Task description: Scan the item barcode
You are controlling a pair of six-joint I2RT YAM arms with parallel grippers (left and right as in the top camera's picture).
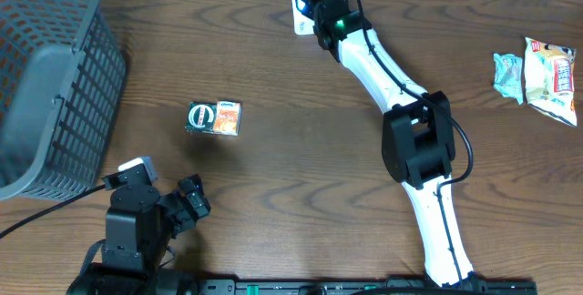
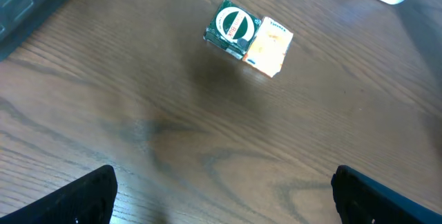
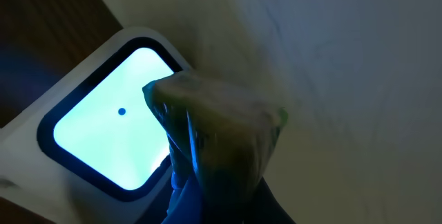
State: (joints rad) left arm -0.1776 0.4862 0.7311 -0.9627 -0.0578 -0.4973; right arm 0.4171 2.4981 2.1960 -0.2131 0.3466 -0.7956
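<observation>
Scanning is happening at the far edge of the tabletop [image 1: 273, 149]. The right tool [image 1: 307, 7] is gripping a greenish, film-wrapped packet [image 3: 214, 141], its jaws closed tight on it, and is holding it just in front of the glowing window of the white scanner [image 3: 103, 137], overlapping one corner of it. Which face is carrying the barcode cannot be told from here.

To do this step well, the wrist should probably be turning the packet gently until the printed face is lying square to the window. It should leave a small gap, pull the film smooth and leave the code uncovered.

The left tool [image 1: 189, 202] is hanging wide open and empty over the near left corner. A small green-and-orange box [image 1: 213, 118] is lying just beyond it, untouched.
</observation>
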